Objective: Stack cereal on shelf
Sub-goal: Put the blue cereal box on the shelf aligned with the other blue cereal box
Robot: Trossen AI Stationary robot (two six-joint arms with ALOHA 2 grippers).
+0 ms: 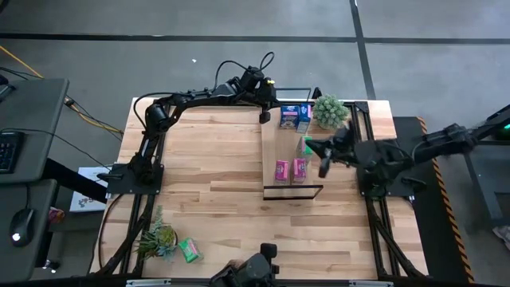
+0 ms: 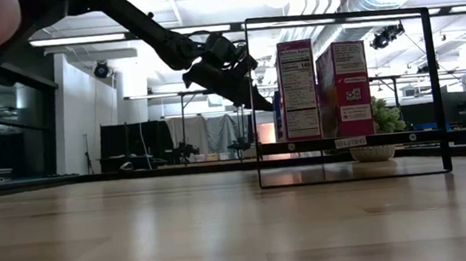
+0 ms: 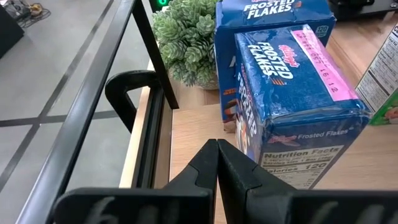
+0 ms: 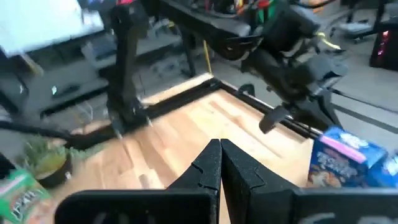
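Note:
The shelf [image 1: 272,151] is a light plank with a black wire frame [image 2: 254,103], standing at the table's right middle. On it stand two blue cereal boxes [image 1: 293,116], one next to the other [image 3: 292,87], a green box [image 1: 305,146] and two pink boxes [image 1: 290,169] [image 2: 299,88]. Another green box [image 1: 190,251] lies on the table near the front left. My left gripper [image 1: 264,117] [image 3: 217,146] is shut, just left of the blue boxes at the shelf's far end, touching nothing. My right gripper [image 1: 324,167] [image 4: 219,146] is shut and held in the air right of the shelf.
A spiky potted plant [image 1: 329,112] stands at the shelf's far right end, close beside the blue boxes. A second plant [image 1: 157,237] stands near the front left corner beside the loose green box. Bare wood lies left of the shelf.

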